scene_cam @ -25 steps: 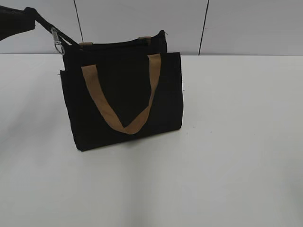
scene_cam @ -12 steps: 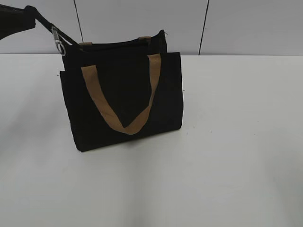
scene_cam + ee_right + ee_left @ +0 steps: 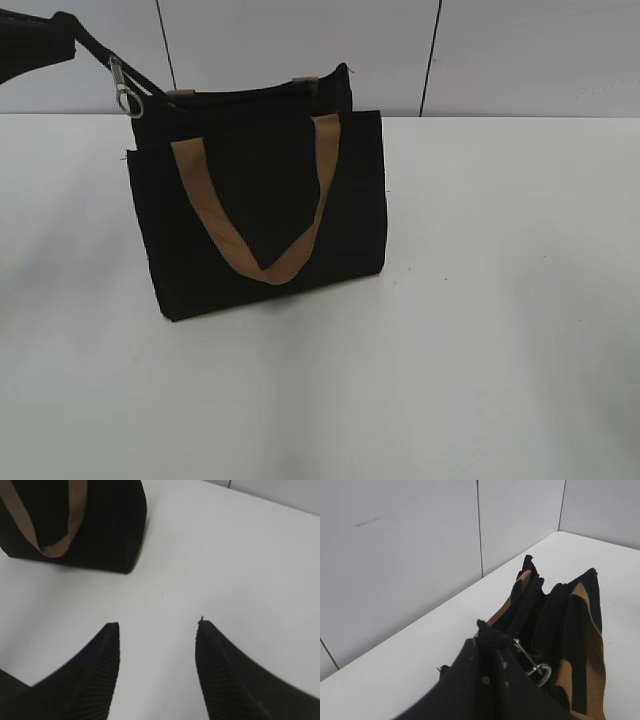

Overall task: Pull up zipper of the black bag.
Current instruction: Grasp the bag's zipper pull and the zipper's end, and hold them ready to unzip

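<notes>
The black bag (image 3: 260, 190) stands upright on the white table (image 3: 480, 300), with a tan strap handle (image 3: 215, 225) hanging down its front. The zipper (image 3: 245, 93) runs along its top edge. My left gripper (image 3: 68, 22) is up at the far left, shut on a black tab that stretches from the bag's top left corner. A silver metal clasp (image 3: 122, 90) dangles from that tab. The left wrist view shows the shut jaws (image 3: 487, 632), the clasp (image 3: 536, 666) and the bag (image 3: 555, 615) beyond. My right gripper (image 3: 157, 630) is open and empty above the table, short of the bag (image 3: 105, 525).
A grey panelled wall (image 3: 300, 40) runs behind the table close to the bag's back. Bare white tabletop lies to the right of and in front of the bag.
The silver clasp has swung slightly on the tab. The bag and my left gripper have hardly moved, but my right gripper has risen, shifted and turned.
</notes>
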Tool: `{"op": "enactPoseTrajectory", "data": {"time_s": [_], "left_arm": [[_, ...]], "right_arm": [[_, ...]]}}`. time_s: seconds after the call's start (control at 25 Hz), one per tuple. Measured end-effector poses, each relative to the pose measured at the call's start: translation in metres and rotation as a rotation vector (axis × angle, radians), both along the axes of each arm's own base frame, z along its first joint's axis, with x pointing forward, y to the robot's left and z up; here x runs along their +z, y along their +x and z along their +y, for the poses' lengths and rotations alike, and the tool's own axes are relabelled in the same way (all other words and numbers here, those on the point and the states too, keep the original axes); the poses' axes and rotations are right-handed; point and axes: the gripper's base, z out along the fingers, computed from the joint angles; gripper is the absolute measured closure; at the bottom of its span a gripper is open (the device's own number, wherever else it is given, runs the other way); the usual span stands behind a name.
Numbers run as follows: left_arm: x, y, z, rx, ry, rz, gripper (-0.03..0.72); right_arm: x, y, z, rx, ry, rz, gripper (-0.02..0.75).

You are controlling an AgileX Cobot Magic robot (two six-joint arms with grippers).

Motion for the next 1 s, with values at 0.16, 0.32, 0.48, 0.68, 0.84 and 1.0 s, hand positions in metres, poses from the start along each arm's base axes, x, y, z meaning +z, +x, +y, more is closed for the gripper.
{"op": "enactPoseTrajectory", "data": {"time_s": [0.16, 0.32, 0.48, 0.68, 0.84, 1.0], "left_arm": [[0.0, 0.0, 0.0, 0.0, -0.001, 0.0, 0.666], [0.0, 0.0, 0.0, 0.0, -0.001, 0.0, 0.666], [0.0, 0.0, 0.0, 0.002, -0.001, 0.0, 0.666], [0.0, 0.0, 0.0, 0.001, -0.002, 0.0, 0.666], [0.0, 0.0, 0.0, 0.001, -0.002, 0.0, 0.666], [0.0, 0.0, 0.0, 0.001, -0.002, 0.0, 0.666]], "right_arm": [[0.016, 0.031, 0.011, 0.13, -0.025, -0.043, 0.361], [0.016, 0.072, 0.03, 0.252, -0.061, 0.008, 0.361], [0.01, 0.11, 0.058, 0.316, -0.059, 0.046, 0.361], [-0.003, 0.15, 0.104, 0.375, -0.044, 0.062, 0.361], [-0.007, 0.172, 0.147, 0.414, -0.011, 0.038, 0.361], [-0.011, 0.192, 0.188, 0.45, 0.011, 0.009, 0.361]]}}
